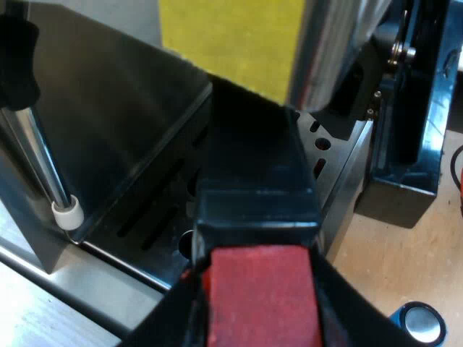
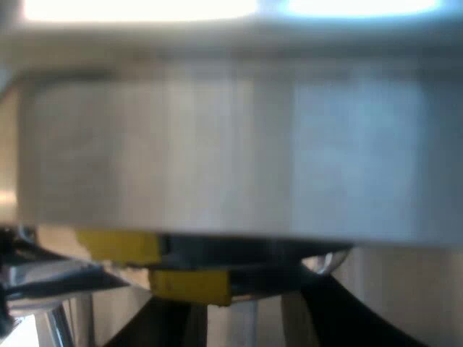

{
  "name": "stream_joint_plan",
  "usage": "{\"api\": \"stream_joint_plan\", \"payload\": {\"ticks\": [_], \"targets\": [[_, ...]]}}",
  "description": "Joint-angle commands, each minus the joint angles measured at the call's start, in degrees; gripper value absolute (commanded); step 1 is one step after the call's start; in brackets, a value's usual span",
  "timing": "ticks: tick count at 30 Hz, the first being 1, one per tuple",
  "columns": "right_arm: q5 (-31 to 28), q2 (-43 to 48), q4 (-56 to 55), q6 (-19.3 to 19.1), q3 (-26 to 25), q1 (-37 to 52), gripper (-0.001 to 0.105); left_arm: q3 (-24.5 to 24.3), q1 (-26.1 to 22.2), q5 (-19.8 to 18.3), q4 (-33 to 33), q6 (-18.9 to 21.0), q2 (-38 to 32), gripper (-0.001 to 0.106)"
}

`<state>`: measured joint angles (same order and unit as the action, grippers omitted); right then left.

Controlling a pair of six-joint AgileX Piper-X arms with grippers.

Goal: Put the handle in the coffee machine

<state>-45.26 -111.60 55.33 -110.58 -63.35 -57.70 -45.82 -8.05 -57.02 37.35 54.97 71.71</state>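
I have the handle clenched in my left gripper, a finger on either side of its red end. It reaches over the slotted drip tray toward the espresso machine, with its metal head hidden beneath the front. I judge it locked. I'd open my left gripper and let it go, keeping clear of the steam wand. My right gripper hangs close to the machine's metal body, and I cannot tell whether it is released or clenched.

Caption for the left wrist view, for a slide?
Left end effector holds the red-tipped dark handle over the slotted black tray.
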Motion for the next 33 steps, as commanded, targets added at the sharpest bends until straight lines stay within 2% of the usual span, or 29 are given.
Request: {"api": "stream_joint_plan", "payload": {"ticks": [1, 5, 7, 14, 21, 24, 30, 31, 32, 33], "targets": [[-0.7, 2.1, 7.5, -0.7, -2.7, 0.3, 0.027, -2.0, 0.2, -7.6, -2.9, 1.6, -0.9, 0.012], [-0.7, 2.1, 7.5, -2.2, -4.6, 0.3, 0.027, -2.0, 0.2, -7.6, -2.3, 1.6, -0.9, 0.048], [-0.7, 2.1, 7.5, -2.8, -5.2, 0.3, 0.027, -2.0, 0.2, -7.0, -1.5, 1.6, -0.9, 0.056], [-0.7, 2.1, 7.5, -2.8, -6.0, 0.3, 0.027, -2.0, -0.5, -3.1, 0.2, 1.6, -1.6, 0.054], [-0.9, 2.1, 10.3, -3.1, -6.0, 0.3, 0.027, -2.0, -4.7, -3.1, 0.2, 1.6, -4.3, 0.054], [-0.9, 2.1, 10.5, -5.5, -6.0, 0.3, 0.027, -2.1, -5.6, -3.3, 0.4, 1.6, -4.3, 0.054], [-1.1, 2.3, 12.3, -5.8, -6.0, 0.3, 0.027, -2.6, -6.3, -3.3, 1.9, 1.5, -4.3, 0.054], [-1.1, 2.3, 12.3, -5.8, -6.0, 0.3, 0.027, -3.2, -6.7, -3.7, 3.6, 1.3, -4.4, 0.054], [-1.1, 2.4, 12.6, -5.8, -6.0, 0.3, 0.027, -8.1, -7.2, -6.8, 9.2, -1.5, -5.0, 0.054], [-1.1, 2.4, 12.6, -5.8, -6.0, 0.3, 0.027, -8.7, -7.2, -6.8, 9.1, -1.5, -5.0, 0.053]]}}
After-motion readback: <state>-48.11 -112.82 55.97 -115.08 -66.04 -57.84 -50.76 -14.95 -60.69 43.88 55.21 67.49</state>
